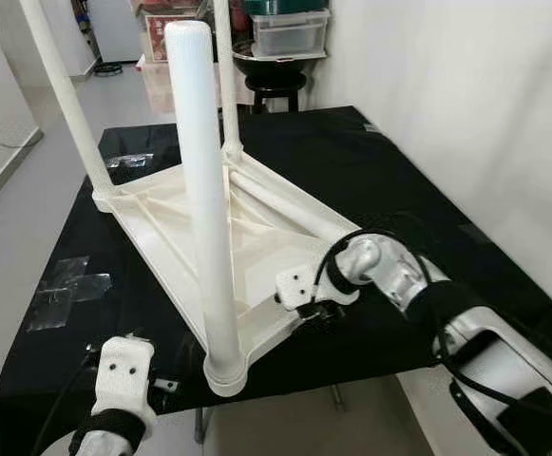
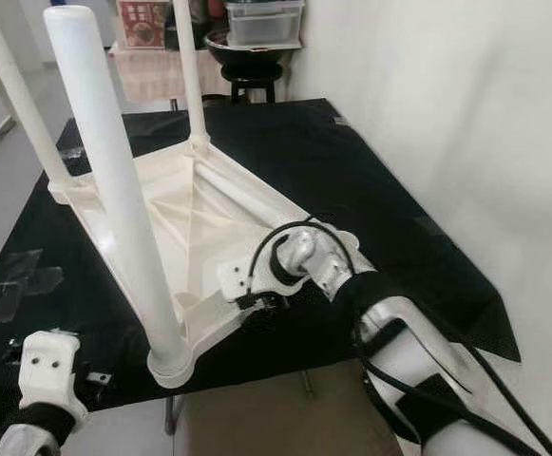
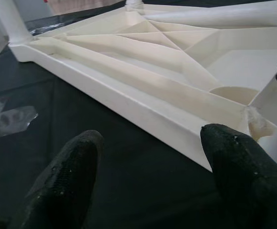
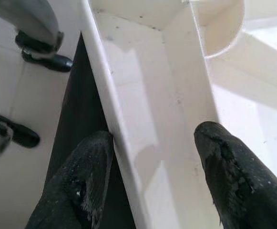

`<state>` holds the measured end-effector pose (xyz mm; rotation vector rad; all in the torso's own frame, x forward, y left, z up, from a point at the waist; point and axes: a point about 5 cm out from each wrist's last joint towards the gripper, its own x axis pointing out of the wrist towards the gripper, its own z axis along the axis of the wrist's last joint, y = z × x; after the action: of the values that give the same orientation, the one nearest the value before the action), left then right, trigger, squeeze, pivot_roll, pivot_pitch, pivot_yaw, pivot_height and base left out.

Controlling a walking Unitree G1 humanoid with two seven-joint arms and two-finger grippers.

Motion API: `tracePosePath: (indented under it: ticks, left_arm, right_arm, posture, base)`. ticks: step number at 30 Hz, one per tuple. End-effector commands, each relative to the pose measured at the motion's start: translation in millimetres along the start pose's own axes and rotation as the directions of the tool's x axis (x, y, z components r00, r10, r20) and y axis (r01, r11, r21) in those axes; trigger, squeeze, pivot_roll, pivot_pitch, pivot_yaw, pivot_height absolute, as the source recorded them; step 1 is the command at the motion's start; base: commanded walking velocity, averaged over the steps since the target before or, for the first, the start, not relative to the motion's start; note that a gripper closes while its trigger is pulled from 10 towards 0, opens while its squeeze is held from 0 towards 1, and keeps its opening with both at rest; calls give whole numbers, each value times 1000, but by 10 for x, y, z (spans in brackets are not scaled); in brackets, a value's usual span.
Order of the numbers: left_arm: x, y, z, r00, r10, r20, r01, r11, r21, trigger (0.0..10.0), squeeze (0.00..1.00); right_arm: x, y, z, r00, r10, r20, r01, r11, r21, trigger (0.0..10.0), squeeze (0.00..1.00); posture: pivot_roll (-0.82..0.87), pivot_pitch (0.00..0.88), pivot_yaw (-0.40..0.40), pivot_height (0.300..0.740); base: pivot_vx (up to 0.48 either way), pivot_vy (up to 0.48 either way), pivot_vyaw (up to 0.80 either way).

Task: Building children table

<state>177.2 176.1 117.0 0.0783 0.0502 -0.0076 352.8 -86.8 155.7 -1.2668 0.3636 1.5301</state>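
Observation:
A white plastic children's table top (image 1: 171, 214) lies upside down on the black-covered table (image 1: 380, 171). Three white legs stand in its corners; the nearest leg (image 1: 204, 209) rises at the front. A loose leg (image 1: 290, 204) lies along the top's right side. My right gripper (image 4: 152, 157) is open at the near right corner, one finger outside the rim (image 4: 105, 90) and one inside, just short of the empty round socket (image 4: 221, 28). My left gripper (image 3: 148, 162) is open low at the front left, facing the top's side rim (image 3: 143, 109) and not touching it.
Clear plastic scraps (image 1: 66, 285) lie on the black cloth at the left. Behind the table stands a black stool with a dark bowl (image 1: 276, 71) and storage boxes (image 1: 290, 33). A white wall (image 1: 466, 85) runs along the right. Black furniture feet (image 4: 43, 59) rest on the floor below.

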Motion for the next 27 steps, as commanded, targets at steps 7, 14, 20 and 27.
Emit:
tracePosePath:
  ticks: [7,14,20,27]
  left_arm:
    - [-19,94,48,996,89,27,-90,996,30,10000,0]
    - [-8,185,51,985,171,38,-173,984,45,10000,0]
    - [7,324,85,965,256,57,-260,963,69,10000,0]
    - [17,408,94,949,308,66,-312,946,81,10000,0]
  right_arm:
    - [65,-20,-5,995,44,-88,-51,996,-73,0,0]
    - [114,-122,98,997,-10,-78,4,997,-79,0,0]
    - [154,-260,307,994,-90,57,89,996,18,0,0]
    - [175,-449,517,948,-246,201,196,951,240,0,0]
  posture:
    - [53,0,-35,740]
    - [42,0,-50,740]
    - [43,0,-55,740]
    - [45,0,-55,740]
  base:
    - [0,0,0]
    - [0,0,0]
    - [0,0,0]
    - [0,0,0]
